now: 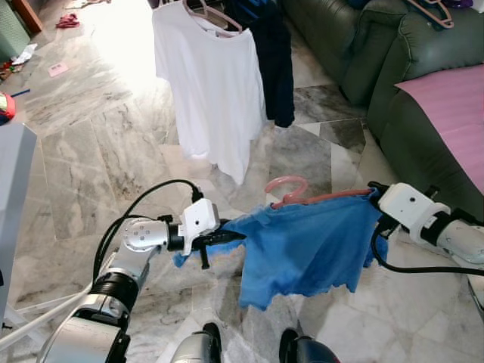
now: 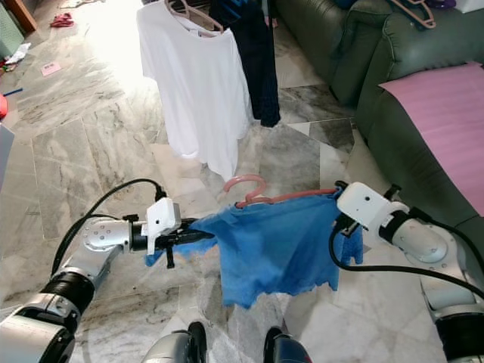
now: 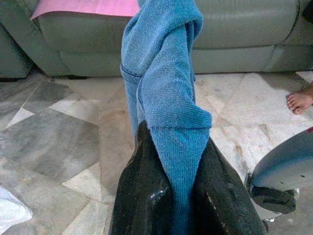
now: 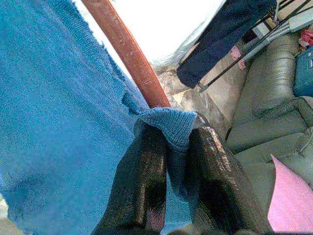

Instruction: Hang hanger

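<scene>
The pink hanger (image 1: pixel 302 195), carrying a blue shirt (image 1: pixel 302 249), runs lengthwise between both end effectors, hook up. The left end effector (image 1: pixel 219 238) is clamped on one sleeve, the right end effector (image 4: pixel 168 161) on the other shoulder. The hanging white shirt (image 1: pixel 208 91) lies ahead and above, nearer the left arm.

**Marble floor and what sits on it**

The grey-veined marble floor (image 1: pixel 91 151) carries a green sofa (image 1: pixel 393 68) at the far right. Far left, a red cloth (image 1: pixel 68 20), a pink slip (image 1: pixel 57 69) and some small litter (image 1: pixel 23 54) lie scattered. A person's bare foot (image 3: pixel 299 101) rests on the tiles near the sofa.
</scene>
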Motion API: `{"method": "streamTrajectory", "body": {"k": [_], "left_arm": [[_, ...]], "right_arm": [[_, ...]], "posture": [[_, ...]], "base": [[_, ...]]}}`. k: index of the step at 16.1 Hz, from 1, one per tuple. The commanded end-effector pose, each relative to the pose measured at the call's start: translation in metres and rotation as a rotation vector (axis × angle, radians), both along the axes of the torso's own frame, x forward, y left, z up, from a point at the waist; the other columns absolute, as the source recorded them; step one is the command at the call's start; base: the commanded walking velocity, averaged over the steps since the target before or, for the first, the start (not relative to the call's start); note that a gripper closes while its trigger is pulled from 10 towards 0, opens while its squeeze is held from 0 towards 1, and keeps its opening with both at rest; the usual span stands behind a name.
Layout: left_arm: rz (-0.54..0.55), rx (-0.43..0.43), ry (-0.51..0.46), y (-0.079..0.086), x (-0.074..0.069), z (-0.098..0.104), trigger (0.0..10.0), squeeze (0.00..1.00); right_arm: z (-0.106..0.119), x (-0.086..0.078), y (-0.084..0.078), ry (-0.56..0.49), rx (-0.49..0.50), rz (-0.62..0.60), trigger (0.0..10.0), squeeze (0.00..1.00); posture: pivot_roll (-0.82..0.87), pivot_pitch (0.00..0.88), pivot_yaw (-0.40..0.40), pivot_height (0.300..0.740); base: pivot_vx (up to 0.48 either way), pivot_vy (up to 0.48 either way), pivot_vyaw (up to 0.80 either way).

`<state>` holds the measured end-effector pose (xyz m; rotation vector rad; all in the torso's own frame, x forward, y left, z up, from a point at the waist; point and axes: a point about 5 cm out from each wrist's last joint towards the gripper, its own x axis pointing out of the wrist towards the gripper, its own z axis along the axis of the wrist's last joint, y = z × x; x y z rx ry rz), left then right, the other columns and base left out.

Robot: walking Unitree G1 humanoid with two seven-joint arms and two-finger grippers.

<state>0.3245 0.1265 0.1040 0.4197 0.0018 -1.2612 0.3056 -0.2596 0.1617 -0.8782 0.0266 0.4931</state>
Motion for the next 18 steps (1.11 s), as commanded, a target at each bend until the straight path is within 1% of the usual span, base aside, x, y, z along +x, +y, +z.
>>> {"method": "streamTrajectory", "body": {"k": [1, 4, 6, 7, 8, 9, 10, 12, 13, 14, 15, 16, 17, 18], "left_arm": [[-0.013, 0.027, 0.014, 0.002, -0.004, -0.007, 0.0, 0.0], [-0.039, 0.031, 0.01, -0.003, -0.007, -0.01, 0.0, 0.0], [-0.053, 0.038, 0.01, -0.004, -0.01, -0.012, 0.0, 0.0], [-0.059, 0.037, 0.012, -0.004, -0.011, -0.013, 0.0, 0.0], [-0.061, 0.037, 0.013, -0.004, -0.012, -0.014, 0.0, 0.0], [-0.063, 0.036, 0.014, -0.004, -0.013, -0.014, 0.0, 0.0], [-0.065, 0.036, 0.016, -0.004, -0.013, -0.015, 0.0, 0.0], [-0.063, 0.034, 0.017, -0.004, -0.013, -0.015, 0.0, 0.0], [-0.06, 0.034, 0.016, -0.004, -0.013, -0.015, 0.0, 0.0], [-0.058, 0.034, 0.017, -0.003, -0.013, -0.015, 0.0, 0.0], [-0.055, 0.035, 0.017, -0.003, -0.012, -0.015, 0.0, 0.0], [-0.052, 0.035, 0.017, -0.003, -0.012, -0.015, 0.0, 0.0], [-0.051, 0.036, 0.018, -0.003, -0.012, -0.015, 0.0, 0.0], [-0.051, 0.037, 0.018, -0.003, -0.012, -0.015, 0.0, 0.0]], "right_arm": [[0.011, 0.002, 0.013, -0.059, 0.023, 0.051, 0.0, 0.0], [0.012, 0.007, 0.022, -0.096, 0.006, 0.066, 0.0, 0.0], [0.012, 0.008, 0.025, -0.098, 0.008, 0.069, 0.0, 0.0], [0.011, 0.009, 0.026, -0.101, -0.001, 0.071, 2.0, 0.0], [0.011, 0.01, 0.027, -0.099, 0.007, 0.069, 10.0, 0.0], [0.011, 0.011, 0.027, -0.098, 0.017, 0.064, 10.0, 1.0], [0.012, 0.011, 0.028, -0.103, 0.022, 0.062, 10.0, 1.0], [0.013, 0.011, 0.029, -0.122, -0.002, 0.06, 10.0, 1.0], [0.013, 0.011, 0.029, -0.123, -0.002, 0.061, 10.0, 0.25], [0.013, 0.011, 0.029, -0.125, -0.004, 0.063, 10.0, 0.0], [0.012, 0.011, 0.03, -0.122, -0.004, 0.068, 10.0, 0.0], [0.012, 0.01, 0.03, -0.117, -0.003, 0.071, 3.8, 0.0], [0.012, 0.01, 0.03, -0.116, 0.001, 0.072, 0.5, 0.0], [0.011, 0.01, 0.03, -0.115, 0.006, 0.073, 0.0, 0.0]], "posture": [[-0.02, 0.243, 0.076, 0.74], [-0.02, 0.244, 0.078, 0.74], [-0.02, 0.246, 0.077, 0.74], [-0.02, 0.246, 0.077, 0.74], [-0.02, 0.247, 0.077, 0.74], [-0.02, 0.248, 0.077, 0.74], [-0.02, 0.249, 0.077, 0.74], [-0.02, 0.249, 0.076, 0.74], [-0.02, 0.248, 0.076, 0.74], [-0.02, 0.249, 0.076, 0.74], [-0.02, 0.248, 0.077, 0.74], [-0.02, 0.248, 0.078, 0.74], [-0.02, 0.248, 0.077, 0.74], [-0.02, 0.25, 0.076, 0.74]], "base": [[0.0, 0.0, 0.0], [0.0, 0.0, 0.0], [0.0, 0.0, 0.0], [0.0, 0.0, 0.0], [0.0, 0.0, 0.0], [0.0, 0.0, 0.0], [0.0, 0.0, 0.0], [0.0, 0.0, 0.0], [0.0, 0.0, 0.0], [0.0, 0.0, 0.0], [0.0, 0.0, 0.0], [0.0, 0.0, 0.0], [0.0, 0.0, 0.0], [0.0, 0.0, 0.0]]}}
